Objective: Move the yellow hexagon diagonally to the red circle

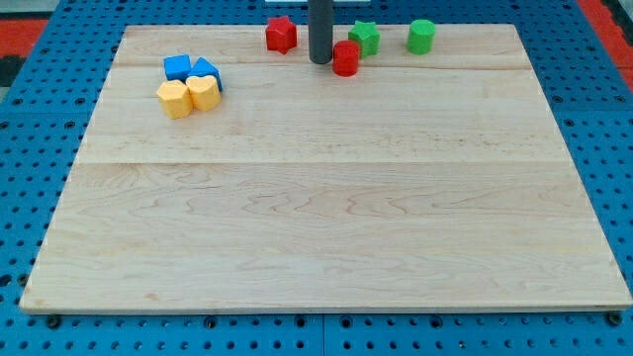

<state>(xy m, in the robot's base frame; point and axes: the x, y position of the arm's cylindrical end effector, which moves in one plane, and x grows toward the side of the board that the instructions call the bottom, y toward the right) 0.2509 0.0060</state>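
Observation:
The yellow hexagon (174, 99) lies at the view's upper left, touching a yellow heart-shaped block (204, 92) on its right. The red circle (346, 58) stands near the view's top, middle. My tip (320, 61) is at the end of the dark rod, just left of the red circle and close to it, far to the right of the yellow hexagon.
Two blue blocks (178, 67) (206, 71) sit just above the yellow pair. A red star (281, 34) is left of the rod. A green star (365, 38) and a green circle (421, 36) are at the top right. The wooden board (326, 218) lies on a blue pegboard.

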